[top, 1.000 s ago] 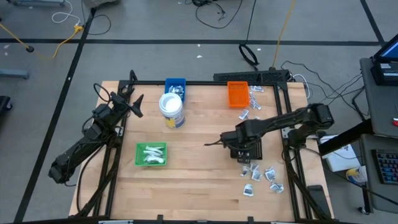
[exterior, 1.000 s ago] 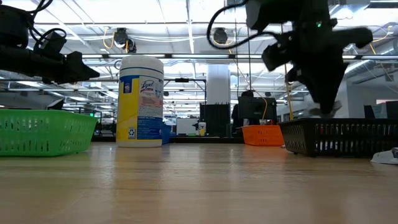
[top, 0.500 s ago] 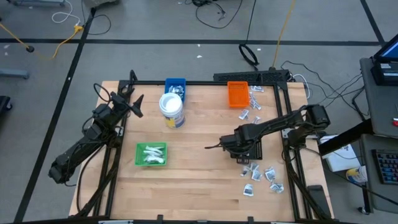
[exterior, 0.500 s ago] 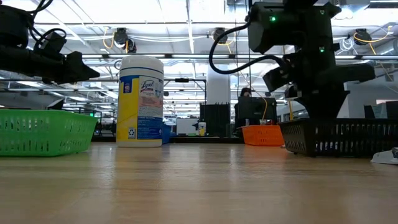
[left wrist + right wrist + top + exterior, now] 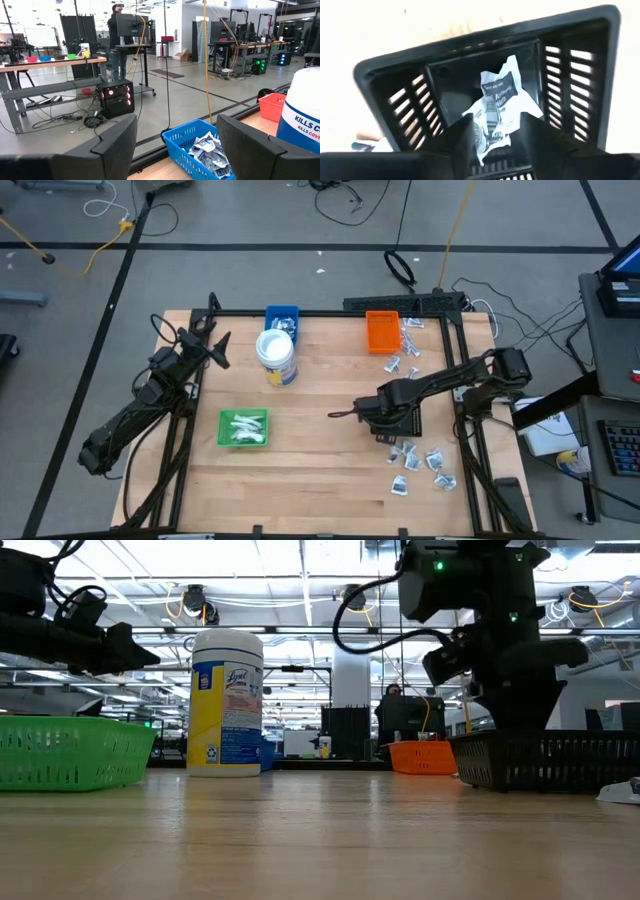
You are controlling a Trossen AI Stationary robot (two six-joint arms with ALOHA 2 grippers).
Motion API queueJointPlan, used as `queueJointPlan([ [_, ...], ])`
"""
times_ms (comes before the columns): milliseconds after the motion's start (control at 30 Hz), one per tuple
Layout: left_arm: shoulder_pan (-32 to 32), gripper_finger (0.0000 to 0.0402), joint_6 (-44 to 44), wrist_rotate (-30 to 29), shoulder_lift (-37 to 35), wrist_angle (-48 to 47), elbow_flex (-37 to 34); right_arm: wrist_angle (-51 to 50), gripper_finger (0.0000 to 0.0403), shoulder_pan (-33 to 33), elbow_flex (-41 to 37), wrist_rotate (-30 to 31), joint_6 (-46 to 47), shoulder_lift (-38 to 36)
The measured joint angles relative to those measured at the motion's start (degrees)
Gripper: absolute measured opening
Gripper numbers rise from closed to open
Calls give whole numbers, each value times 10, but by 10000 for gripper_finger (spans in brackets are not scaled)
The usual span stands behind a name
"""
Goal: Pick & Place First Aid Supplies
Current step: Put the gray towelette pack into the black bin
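My right gripper [image 5: 392, 423] points down into the black tray [image 5: 416, 420] at mid-right and is open. White crumpled packets [image 5: 497, 92] lie on the tray's floor, and some of them show in the gap between the fingers [image 5: 462, 142]. More first aid supplies lie loose on the table in front of the tray [image 5: 420, 462] and beside the orange tray [image 5: 407, 345]. My left gripper [image 5: 218, 352] waits open and level at the far left, holding nothing. My right gripper stands with one finger on each side of the crumpled packets [image 5: 492, 127] on the tray's floor, coming from above. Whether the fingers touch them, I cannot tell.
A green tray [image 5: 225, 442] holding white packets sits front left. At the far edge stand a blue tray [image 5: 282, 313] with packets and an orange tray [image 5: 381, 330]. A white tub with a blue label [image 5: 276, 355] stands near the blue tray. Bare wood lies in the middle.
My right gripper has gone down into the black tray; in the low view its fingertips, earlier above the rim, now sit behind the tray's wall. It has also rolled a little. The left arm has kept still.
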Motion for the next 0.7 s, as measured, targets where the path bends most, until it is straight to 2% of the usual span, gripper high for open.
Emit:
queueJointPlan([
  [100,0,274,0,0,0,0,0,-3,189,0,2,-15,25,-15],
  [233,0,274,0,0,0,0,0,-13,204,10,9,-17,126,-39],
  [400,0,273,0,0,0,0,0,-15,199,36,12,-16,267,-69],
  [700,0,274,0,0,0,0,0,-17,178,102,13,-17,576,-86],
])
